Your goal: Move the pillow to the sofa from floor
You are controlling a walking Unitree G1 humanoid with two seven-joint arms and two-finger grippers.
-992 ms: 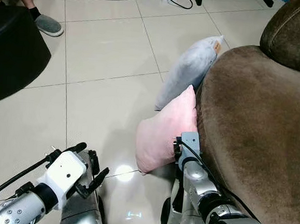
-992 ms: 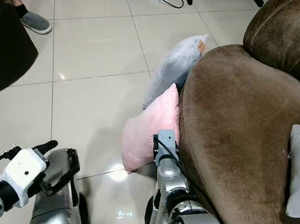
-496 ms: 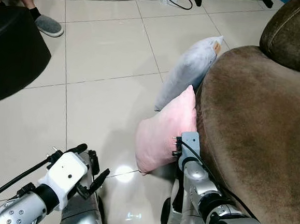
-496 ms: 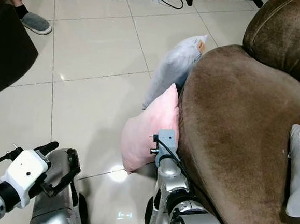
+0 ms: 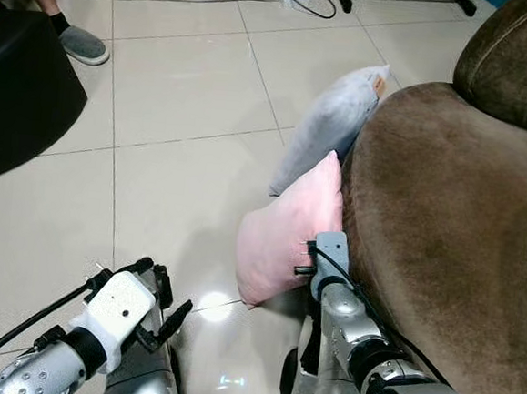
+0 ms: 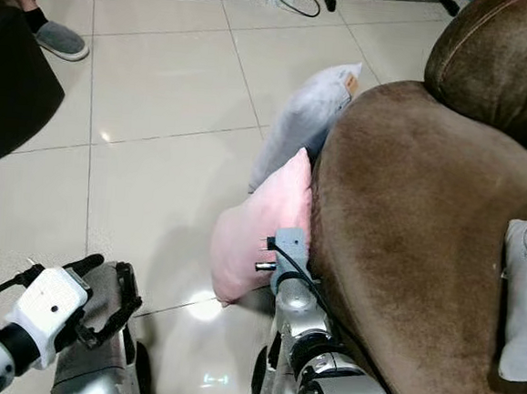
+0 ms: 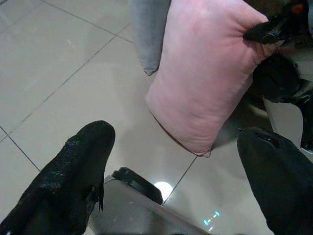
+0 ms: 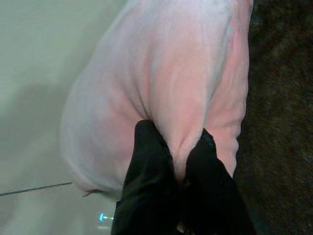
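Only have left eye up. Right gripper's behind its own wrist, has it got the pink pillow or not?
Observer: Yes. Right wrist view shows the right gripper pinching a fold of the pink pillow.
Operator: Left gripper?
Observer: Left gripper is open, aimed at the pillow, apart from it.
Operator: Anything on the sofa seat?
Observer: Right eye view shows a light grey cushion on the brown sofa, at the right edge.

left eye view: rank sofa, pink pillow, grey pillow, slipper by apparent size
1. sofa, by far the largest.
2. pink pillow, pinched by the right gripper.
3. grey pillow; looks a little smaller than the pink one, but it is farther off and partly hidden, so unsure.
4. slipper, smallest.
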